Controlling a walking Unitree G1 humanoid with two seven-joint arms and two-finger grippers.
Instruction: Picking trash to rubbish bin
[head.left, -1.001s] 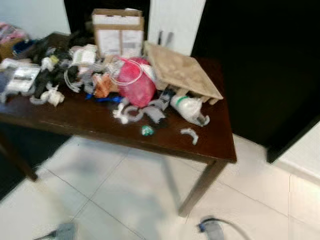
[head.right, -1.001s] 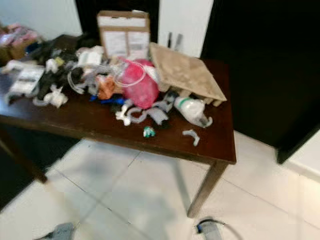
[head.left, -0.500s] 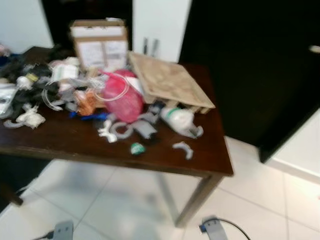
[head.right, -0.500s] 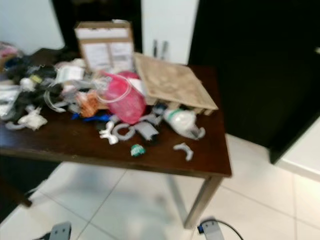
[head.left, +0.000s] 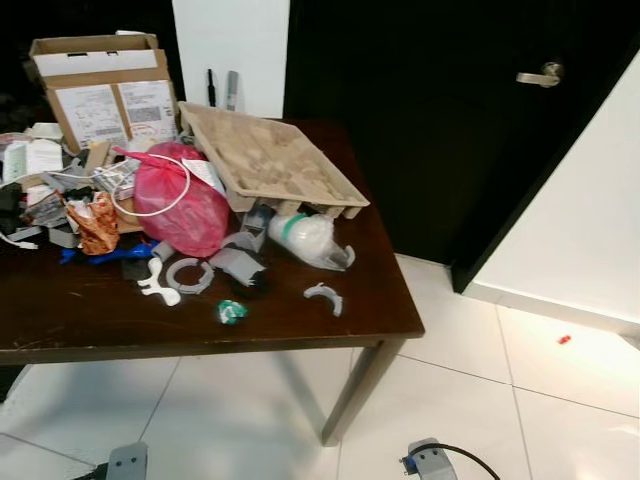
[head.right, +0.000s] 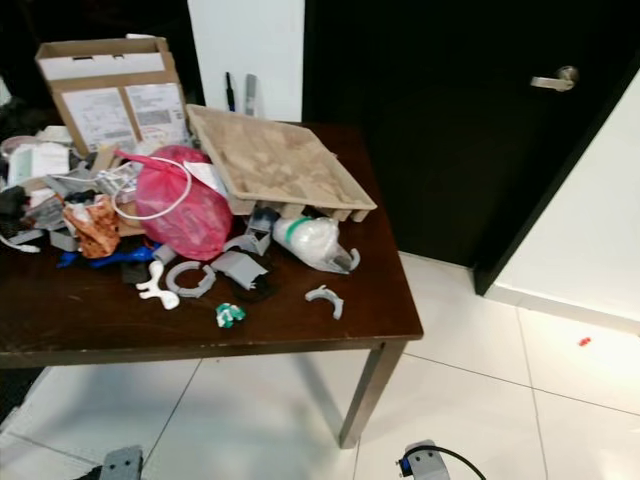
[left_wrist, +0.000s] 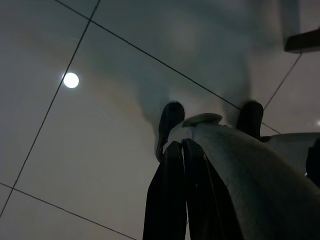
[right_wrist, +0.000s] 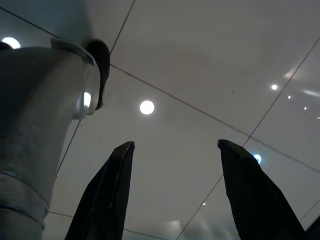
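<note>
A dark wooden table (head.left: 60, 320) carries a heap of trash: a pink plastic bag (head.left: 180, 205), a crumpled orange wrapper (head.left: 98, 222), a clear plastic bag with white contents (head.left: 305, 238), grey plastic pieces (head.left: 323, 296) and a small green scrap (head.left: 231, 311). Both arms hang low over the floor tiles. My left gripper (left_wrist: 181, 150) is shut, its fingers pressed together with nothing between them. My right gripper (right_wrist: 175, 150) is open and holds nothing, with only tiles beyond it.
A cardboard box (head.left: 100, 90) stands at the table's back, and a brown pulp tray (head.left: 265, 160) lies tilted beside it. A black door (head.left: 420, 120) with a handle (head.left: 540, 76) is to the right. White floor tiles (head.left: 500, 400) spread below.
The camera has swung to the right: the table now sits further left in view and the black door with its handle has come into sight. The picture is sharper now.
</note>
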